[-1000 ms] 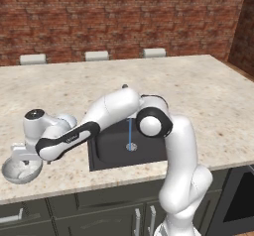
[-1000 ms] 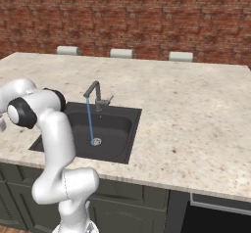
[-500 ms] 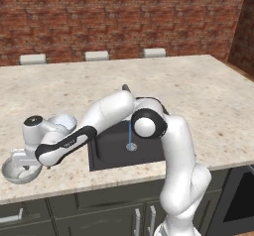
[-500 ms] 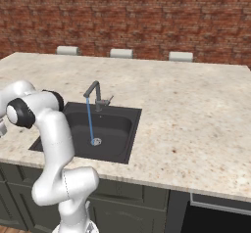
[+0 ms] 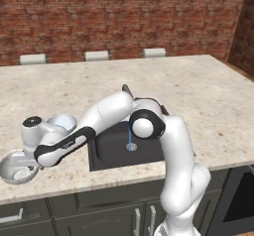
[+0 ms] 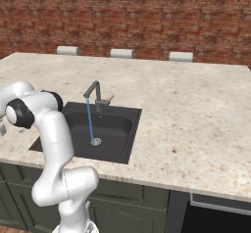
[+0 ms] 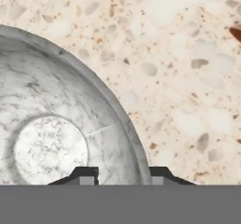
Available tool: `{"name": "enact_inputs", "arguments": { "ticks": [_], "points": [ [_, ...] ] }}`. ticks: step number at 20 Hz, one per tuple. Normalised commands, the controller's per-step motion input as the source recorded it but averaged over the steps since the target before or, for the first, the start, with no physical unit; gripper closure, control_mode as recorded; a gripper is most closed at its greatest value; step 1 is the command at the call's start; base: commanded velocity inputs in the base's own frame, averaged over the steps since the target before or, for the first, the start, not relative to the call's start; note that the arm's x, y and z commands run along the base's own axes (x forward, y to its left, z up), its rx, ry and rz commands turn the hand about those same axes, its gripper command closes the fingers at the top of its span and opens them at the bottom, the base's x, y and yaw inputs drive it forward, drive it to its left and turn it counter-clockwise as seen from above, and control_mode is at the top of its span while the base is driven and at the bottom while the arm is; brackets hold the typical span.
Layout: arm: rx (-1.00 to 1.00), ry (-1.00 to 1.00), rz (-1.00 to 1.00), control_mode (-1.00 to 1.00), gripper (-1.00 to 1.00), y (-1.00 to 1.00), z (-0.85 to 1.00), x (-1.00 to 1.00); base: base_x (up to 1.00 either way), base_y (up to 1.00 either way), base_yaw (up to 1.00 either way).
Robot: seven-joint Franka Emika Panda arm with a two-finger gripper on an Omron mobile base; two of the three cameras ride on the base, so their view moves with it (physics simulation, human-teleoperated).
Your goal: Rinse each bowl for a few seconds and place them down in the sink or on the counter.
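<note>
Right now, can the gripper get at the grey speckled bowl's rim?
Probably yes: the gripper hangs right over the speckled bowl on the counter, a fingertip either side of its rim, nothing between.

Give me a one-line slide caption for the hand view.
Gripper straddles the rim of the grey-white speckled bowl on the beige counter.

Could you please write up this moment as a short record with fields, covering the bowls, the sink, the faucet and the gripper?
grey speckled bowl: upright on the counter left of the sink, near the front edge
blue bowl: on the counter behind the arm, left of the sink
faucet: running, a thin stream falling to the drain
sink contents: no bowl inside
gripper: low over the grey speckled bowl, fingertips straddling its rim, one inside and one outside
grip: jaws apart, rim not yet clamped
</note>
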Motion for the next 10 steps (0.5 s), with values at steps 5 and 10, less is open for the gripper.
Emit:
{"name": "enact_inputs", "arguments": {
  "ticks": [5,10],
  "points": [
    [0.01,0.00,0.00,-1.00,1.00,0.09,-0.16,0.00,0.00,0.00,0.00],
    [0.00,0.00,0.00,-1.00,1.00,-0.04,0.12,-0.20,0.00,0.00,0.00]
  ]
}}
